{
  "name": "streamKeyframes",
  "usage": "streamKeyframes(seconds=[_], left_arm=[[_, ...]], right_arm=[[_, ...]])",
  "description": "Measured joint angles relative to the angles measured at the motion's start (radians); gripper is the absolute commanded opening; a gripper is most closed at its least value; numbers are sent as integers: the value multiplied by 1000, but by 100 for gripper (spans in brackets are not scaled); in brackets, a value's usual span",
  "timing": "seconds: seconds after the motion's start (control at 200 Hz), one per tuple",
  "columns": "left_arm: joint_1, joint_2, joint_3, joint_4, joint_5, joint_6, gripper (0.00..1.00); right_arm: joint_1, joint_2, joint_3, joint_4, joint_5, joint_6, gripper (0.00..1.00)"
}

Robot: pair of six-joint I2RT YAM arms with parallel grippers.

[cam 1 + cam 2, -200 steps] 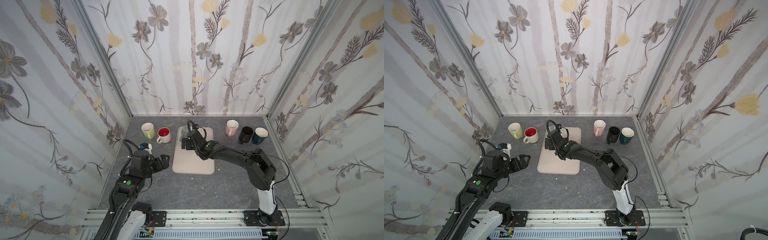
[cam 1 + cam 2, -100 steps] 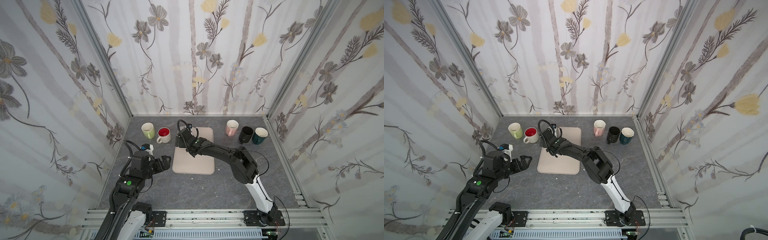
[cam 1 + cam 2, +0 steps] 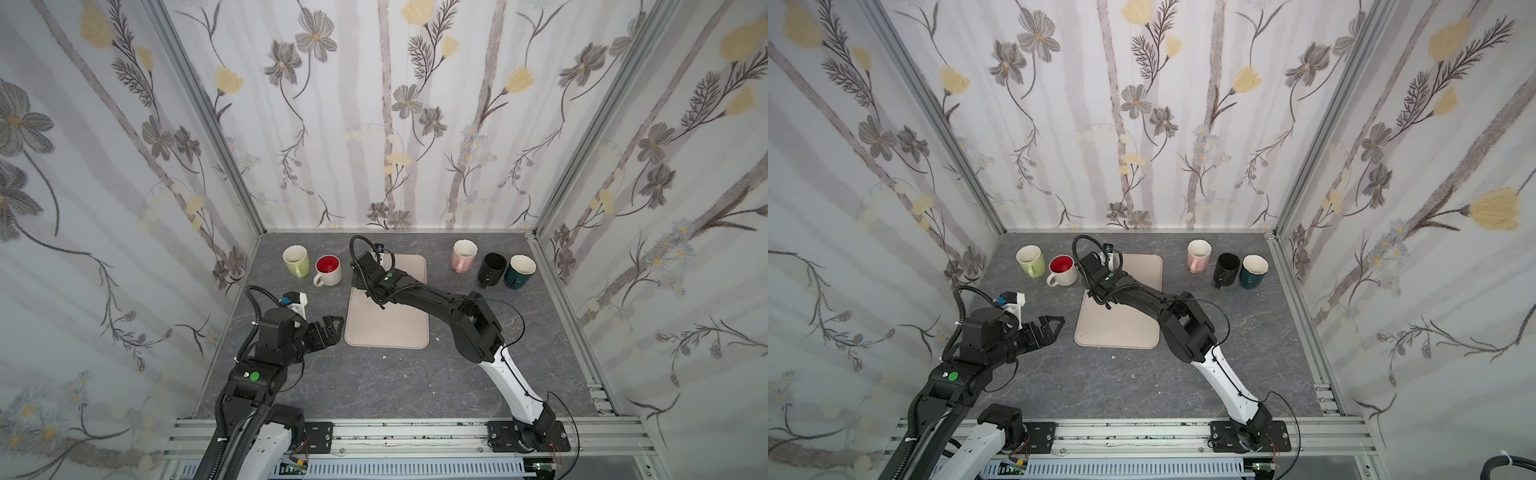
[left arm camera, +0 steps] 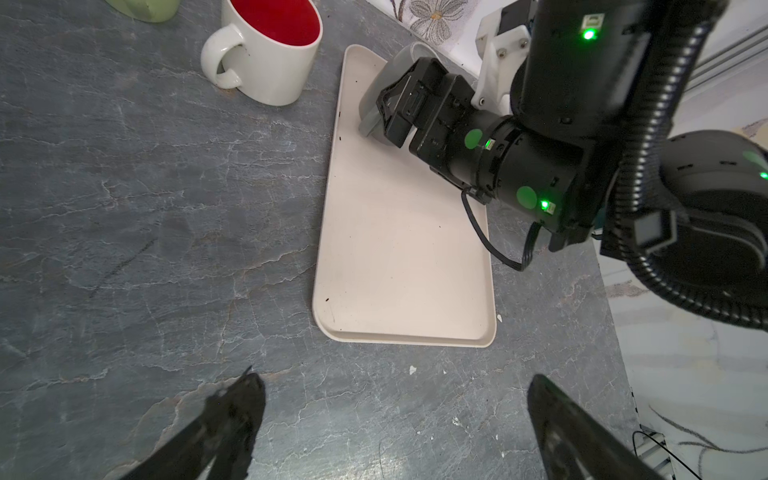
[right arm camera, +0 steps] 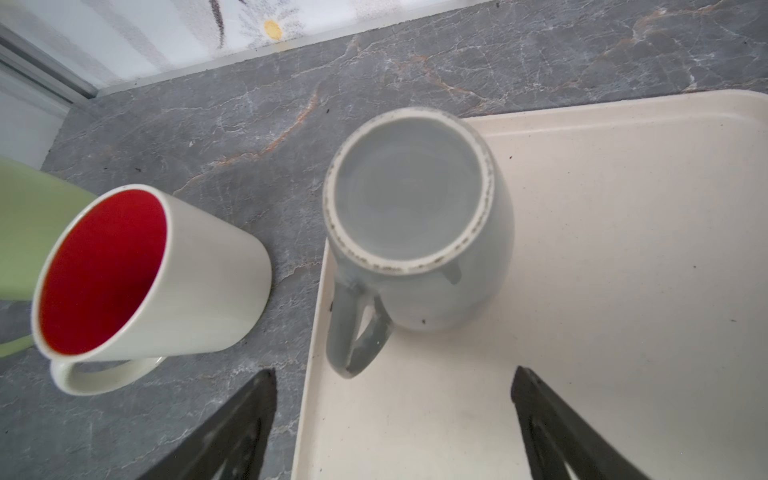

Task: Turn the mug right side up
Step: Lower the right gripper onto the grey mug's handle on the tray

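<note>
The grey mug [image 5: 411,187] is stood upside down at a corner of the beige tray [image 5: 623,291]; the right gripper [image 5: 392,372] is spread wide at its handle, seemingly for grasping; the left gripper [image 4: 392,376] is parked wide, empty.

A beige tray [image 3: 390,320] lies mid-frame on the grey bench [image 3: 374,386]. The right arm [image 3: 436,297] stretches from the lower right to the tray's upper left corner, and its wrist covers that corner. The left end effector [image 3: 336,330], jaws apart, hangs just left of the tray's lower left corner. Left of the tray stand a green mug [image 3: 296,261] and a red-lined white mug [image 3: 328,271]. At upper right a pink mug [image 3: 464,256], a black mug [image 3: 491,269] and a teal mug [image 3: 519,271] stand in a row.
</note>
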Motion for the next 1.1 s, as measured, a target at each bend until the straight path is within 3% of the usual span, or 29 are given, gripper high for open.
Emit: streamKeyframes(seconds=[0.625, 1.099], left_arm=[[-2, -24, 0, -26, 41, -5, 100], [-2, -18, -11, -16, 52, -38, 100]], right_arm=[[-40, 52, 104, -36, 16, 27, 83], [-96, 60, 110, -115, -8, 35, 71]])
